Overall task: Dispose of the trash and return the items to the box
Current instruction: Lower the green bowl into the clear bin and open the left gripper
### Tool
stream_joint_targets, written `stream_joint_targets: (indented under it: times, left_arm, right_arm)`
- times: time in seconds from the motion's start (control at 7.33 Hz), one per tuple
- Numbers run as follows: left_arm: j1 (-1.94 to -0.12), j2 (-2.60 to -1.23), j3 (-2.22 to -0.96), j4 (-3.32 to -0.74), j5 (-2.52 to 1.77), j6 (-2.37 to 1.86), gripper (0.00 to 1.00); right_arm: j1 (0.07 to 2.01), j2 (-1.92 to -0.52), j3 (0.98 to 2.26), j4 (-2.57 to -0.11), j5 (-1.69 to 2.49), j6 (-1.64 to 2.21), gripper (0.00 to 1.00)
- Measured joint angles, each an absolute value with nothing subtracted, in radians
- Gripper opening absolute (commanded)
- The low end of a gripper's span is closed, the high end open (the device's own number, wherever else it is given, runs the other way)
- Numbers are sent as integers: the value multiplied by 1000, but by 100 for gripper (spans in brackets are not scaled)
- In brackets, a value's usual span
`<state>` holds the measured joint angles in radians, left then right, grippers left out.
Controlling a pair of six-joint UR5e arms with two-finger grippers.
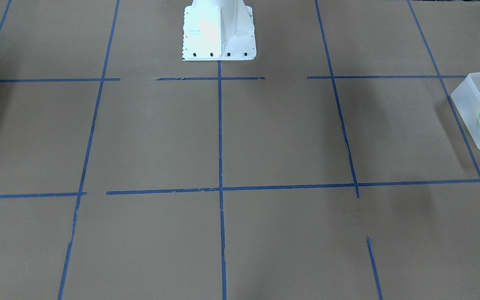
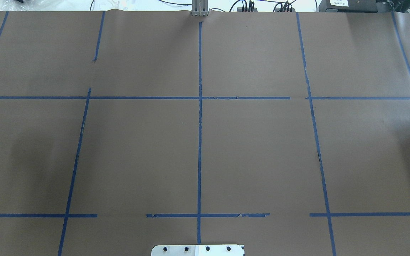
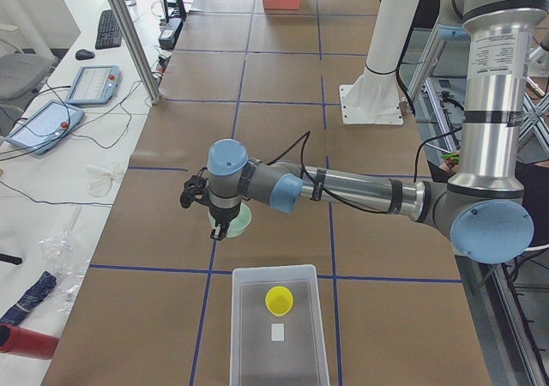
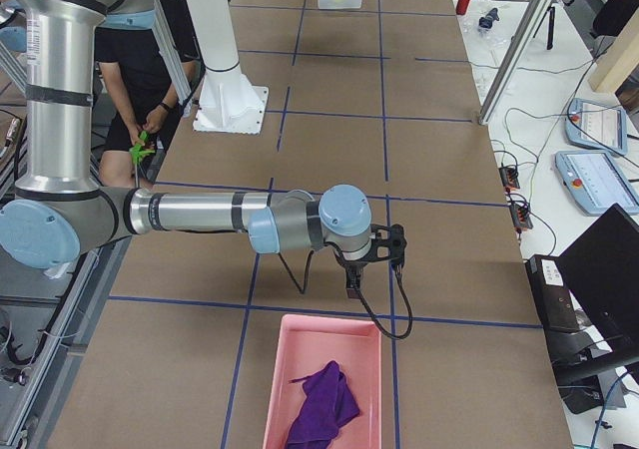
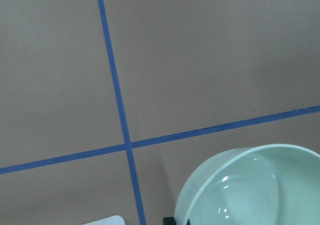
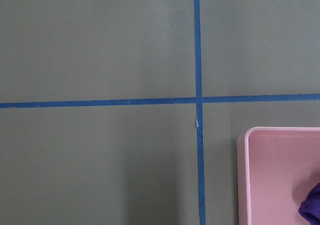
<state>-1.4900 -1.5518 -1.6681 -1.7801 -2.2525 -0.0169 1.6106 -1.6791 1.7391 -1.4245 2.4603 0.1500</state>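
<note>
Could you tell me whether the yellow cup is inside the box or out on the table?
Inside: the yellow cup rests on the floor of the box, within its walls, as the exterior left view shows.

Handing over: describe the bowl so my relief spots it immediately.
Start at the end of the table on the robot's left, where the frosted-white bin stands. Seen from that end, the bowl is just past the bin, at the left gripper. It is low, round, pale mint green; the yellow cup, inside the bin, is smaller and tapered.
</note>
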Motion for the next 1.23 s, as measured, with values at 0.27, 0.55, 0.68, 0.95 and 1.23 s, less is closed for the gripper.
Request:
stream_joint_targets:
  times: [0.27, 0.55, 0.68, 0.95, 1.23]
  left_arm:
    - [-1576, -1543, -1552, -1787, -2228, 164, 0]
    - [-1660, -1542, -1449, -1799, -2167, 321, 0]
    - [-1693, -1538, -1404, -1818, -2148, 384, 0]
    - [-1721, -1478, -1355, -1911, -2121, 441, 0]
    - [-1726, -1419, -1344, -1975, -2111, 452, 0]
  right_arm:
    - [1611, -1679, 1739, -1423, 2460, 150, 100]
    - [1611, -1680, 1741, -1422, 2459, 150, 100]
    - [1611, -1681, 1741, -1422, 2459, 150, 100]
    - [1611, -1681, 1741, -1421, 2459, 150, 100]
    - [1611, -1682, 1742, -1421, 2459, 150, 100]
